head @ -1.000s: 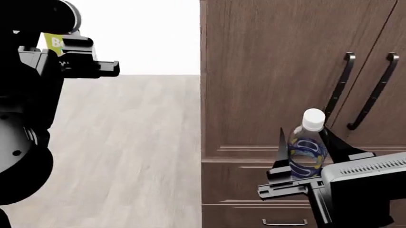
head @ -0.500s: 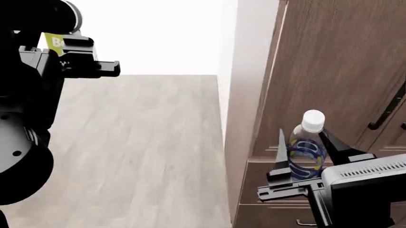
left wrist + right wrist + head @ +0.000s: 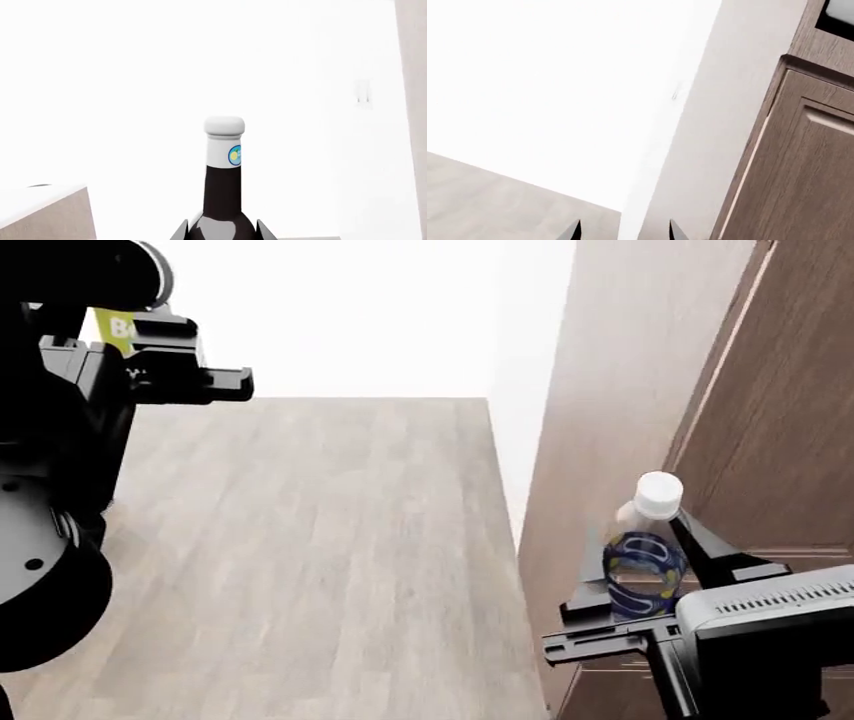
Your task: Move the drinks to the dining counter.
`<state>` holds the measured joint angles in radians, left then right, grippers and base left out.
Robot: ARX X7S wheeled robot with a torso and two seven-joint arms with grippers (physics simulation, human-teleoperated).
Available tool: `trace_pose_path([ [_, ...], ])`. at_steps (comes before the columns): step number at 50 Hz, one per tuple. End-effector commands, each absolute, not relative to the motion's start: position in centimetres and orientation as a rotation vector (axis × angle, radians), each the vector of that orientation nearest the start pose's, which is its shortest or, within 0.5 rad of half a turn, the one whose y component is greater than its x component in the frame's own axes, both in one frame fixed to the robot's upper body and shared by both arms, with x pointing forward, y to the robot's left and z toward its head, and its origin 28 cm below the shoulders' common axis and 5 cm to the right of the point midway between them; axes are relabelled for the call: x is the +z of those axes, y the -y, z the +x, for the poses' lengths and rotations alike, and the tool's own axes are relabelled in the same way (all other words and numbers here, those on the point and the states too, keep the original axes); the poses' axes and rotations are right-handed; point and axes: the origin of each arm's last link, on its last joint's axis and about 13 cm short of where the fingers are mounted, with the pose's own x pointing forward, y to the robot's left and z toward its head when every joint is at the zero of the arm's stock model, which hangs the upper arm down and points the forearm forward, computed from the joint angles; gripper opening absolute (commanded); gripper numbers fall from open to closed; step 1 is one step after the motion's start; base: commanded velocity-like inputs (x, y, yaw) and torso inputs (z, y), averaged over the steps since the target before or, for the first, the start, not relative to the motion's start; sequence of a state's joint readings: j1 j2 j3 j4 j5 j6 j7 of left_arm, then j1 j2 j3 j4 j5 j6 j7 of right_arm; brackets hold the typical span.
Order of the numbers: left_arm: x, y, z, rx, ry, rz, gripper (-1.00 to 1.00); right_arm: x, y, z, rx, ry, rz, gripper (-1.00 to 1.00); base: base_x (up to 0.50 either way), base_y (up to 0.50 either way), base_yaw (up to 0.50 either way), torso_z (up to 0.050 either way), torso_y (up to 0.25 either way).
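Observation:
A small dark bottle (image 3: 222,200) with a white cap stands upright between the fingers of my left gripper (image 3: 223,231), which is shut on its body. In the head view only its yellow-green label (image 3: 115,332) peeks out behind that gripper (image 3: 227,383), held high at the upper left. At the lower right my right gripper (image 3: 638,532) is shut on a clear plastic bottle (image 3: 646,562) with a blue label and white cap. The right wrist view shows just that gripper's (image 3: 625,232) two fingertips, not the bottle. The dining counter is out of view.
A tall brown wood cabinet (image 3: 747,420) with a pale side panel (image 3: 561,440) rises close on my right. Light wood floor (image 3: 320,560) stretches ahead to a white wall (image 3: 347,310). A white-topped block corner (image 3: 47,212) shows in the left wrist view.
The head view has swung: the brown cabinet with its black handles slid off to the right and more floor and wall show. Both arms keep their pose and their bottles.

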<state>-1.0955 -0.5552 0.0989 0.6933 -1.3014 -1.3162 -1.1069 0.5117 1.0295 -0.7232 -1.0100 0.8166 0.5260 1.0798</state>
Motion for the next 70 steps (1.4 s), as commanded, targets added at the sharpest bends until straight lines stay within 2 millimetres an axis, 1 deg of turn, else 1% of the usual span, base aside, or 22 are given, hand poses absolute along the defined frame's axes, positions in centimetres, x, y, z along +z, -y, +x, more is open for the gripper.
trace_pose_path([
  [1,30.86,-22.74,21.68,0.190,0.292,0.179,-1.00,19.18,11.41,15.23,0.022,0.285,-0.335,-1.00,0.00,0.50,0.00,0.000,0.000],
  [9,31.12,-22.73,21.53,0.189,0.301,0.181,-1.00,19.26,11.39,15.14,0.021,0.289,-0.338,-1.00,0.00,0.50,0.00,0.000,0.001],
  [24,30.92,-22.68,21.32,0.188,0.301,0.181,-1.00,19.00,11.54,14.68,0.009,0.285,-0.339,-1.00,0.00,0.50,0.00,0.001,0.001],
  [45,31.15,-22.53,21.38,0.182,0.305,0.182,-1.00,19.06,11.69,14.52,-0.004,0.285,-0.343,-1.00,0.00,0.50,0.00,0.000,0.001],
  [57,31.67,-22.44,21.14,0.183,0.313,0.189,-1.00,19.10,11.65,14.74,0.005,0.289,-0.341,-1.00,0.00,0.50,0.00,0.001,0.001],
  [65,31.75,-22.44,21.07,0.184,0.316,0.189,-1.00,19.17,11.73,14.65,0.003,0.292,-0.340,-1.00,0.00,0.50,0.00,0.000,0.000],
  [70,31.47,-22.67,20.94,0.188,0.312,0.184,-1.00,19.14,11.61,14.63,0.008,0.289,-0.344,-1.00,0.00,0.50,0.00,0.000,0.002],
])
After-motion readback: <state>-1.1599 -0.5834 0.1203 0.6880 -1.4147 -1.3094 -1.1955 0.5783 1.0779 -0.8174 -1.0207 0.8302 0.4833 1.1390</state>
